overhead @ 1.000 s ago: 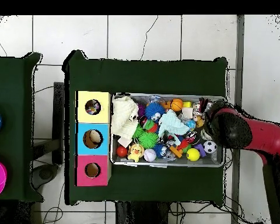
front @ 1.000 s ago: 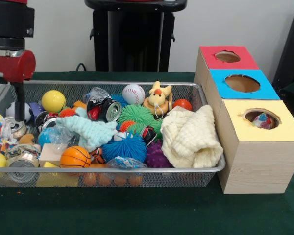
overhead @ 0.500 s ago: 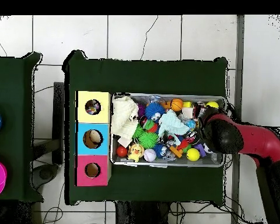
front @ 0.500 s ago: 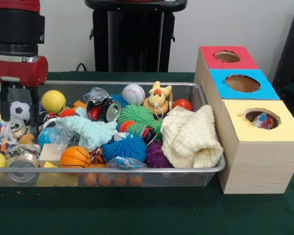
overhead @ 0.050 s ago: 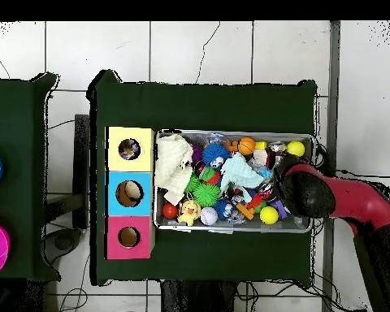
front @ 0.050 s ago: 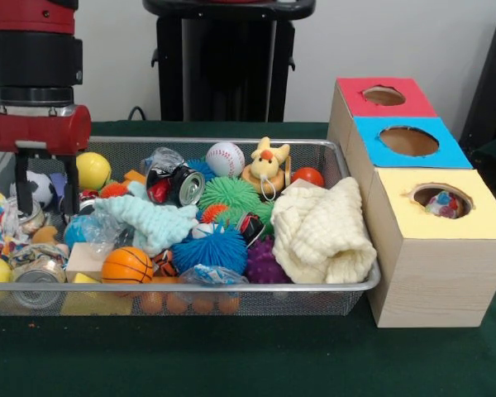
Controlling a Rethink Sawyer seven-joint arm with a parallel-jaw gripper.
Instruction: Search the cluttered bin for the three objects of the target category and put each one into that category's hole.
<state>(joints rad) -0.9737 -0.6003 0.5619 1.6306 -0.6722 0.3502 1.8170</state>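
The wire mesh bin (front @ 0.050 s ago: 231, 142) is full of mixed toys, balls, cans and cloths. My gripper (front @ 0.050 s ago: 45, 205) hangs over the bin's left end, open, its fingers (front @ 0.050 s ago: 69, 186) above some cans in front of a soccer ball (front @ 0.050 s ago: 38, 187) without touching it. A yellow ball (front @ 0.050 s ago: 93, 169) lies just right of the fingers. Further right are a crushed can (front @ 0.050 s ago: 179, 185), a baseball (front @ 0.050 s ago: 225, 159), a basketball (front @ 0.050 s ago: 126, 265), a green spiky ball (front @ 0.050 s ago: 228, 193) and a blue spiky ball (front @ 0.050 s ago: 208, 248). In the overhead view the arm's wrist (overhead @ 0.050 s ago: 308, 191) covers the gripper.
A wooden box right of the bin has a red hole (front @ 0.050 s ago: 383, 95), a blue hole (front @ 0.050 s ago: 408, 141) and a yellow hole (front @ 0.050 s ago: 441, 200) with a colourful thing inside. A cream cloth (front @ 0.050 s ago: 322, 229) fills the bin's right end, a plush toy (front @ 0.050 s ago: 265, 165) behind it.
In the front view the gripper has shifted right and slightly down, from the bin's left rim to over the cans in front of the soccer ball. The bin's contents have not moved.
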